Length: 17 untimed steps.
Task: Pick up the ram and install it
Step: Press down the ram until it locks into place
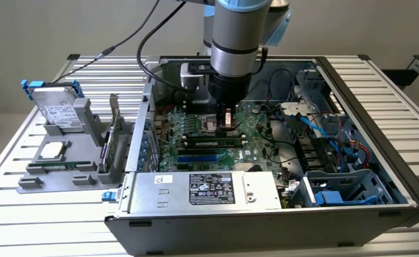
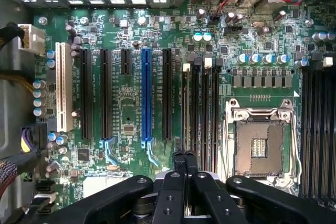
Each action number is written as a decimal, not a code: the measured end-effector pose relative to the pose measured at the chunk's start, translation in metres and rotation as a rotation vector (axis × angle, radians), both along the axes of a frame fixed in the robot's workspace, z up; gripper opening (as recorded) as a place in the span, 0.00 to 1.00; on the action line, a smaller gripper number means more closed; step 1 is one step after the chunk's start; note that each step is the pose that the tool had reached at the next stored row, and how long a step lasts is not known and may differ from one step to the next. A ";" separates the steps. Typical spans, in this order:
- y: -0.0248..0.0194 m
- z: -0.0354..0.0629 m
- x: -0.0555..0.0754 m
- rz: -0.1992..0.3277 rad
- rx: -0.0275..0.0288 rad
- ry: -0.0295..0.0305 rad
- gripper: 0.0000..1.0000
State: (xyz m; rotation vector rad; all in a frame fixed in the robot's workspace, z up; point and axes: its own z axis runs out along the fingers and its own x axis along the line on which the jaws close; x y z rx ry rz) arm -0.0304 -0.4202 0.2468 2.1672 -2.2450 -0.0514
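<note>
The ram (image 1: 213,143), a thin green stick with black chips, stands on edge in a memory slot of the motherboard (image 1: 195,131) inside the open computer case. In the wrist view the ram (image 2: 186,103) appears edge-on as a pale strip in the slot beside the other black memory slots. My gripper (image 1: 226,124) hangs straight down over one end of the stick. Its black fingers (image 2: 178,163) are pressed together at that end, with nothing visibly between them. I cannot tell whether the tips touch the ram's top edge.
The empty processor socket (image 2: 261,145) lies right beside the memory slots. A blue expansion slot (image 2: 146,98) and black slots are further off. The power supply (image 1: 202,190) and drive cage (image 1: 338,190) line the case front. A grey tray (image 1: 34,174) holds a hard drive (image 1: 59,110), processor chip (image 1: 54,151) and expansion card (image 1: 113,139).
</note>
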 end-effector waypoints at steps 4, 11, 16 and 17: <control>0.0000 0.0000 0.000 -0.052 0.0000 -0.0018 0.10; 0.0000 0.0000 0.000 -0.149 -0.0001 -0.0038 0.10; 0.0000 0.0000 0.000 -0.217 0.0000 -0.0054 0.10; 0.0000 0.0000 0.000 -0.230 0.0000 -0.0058 0.10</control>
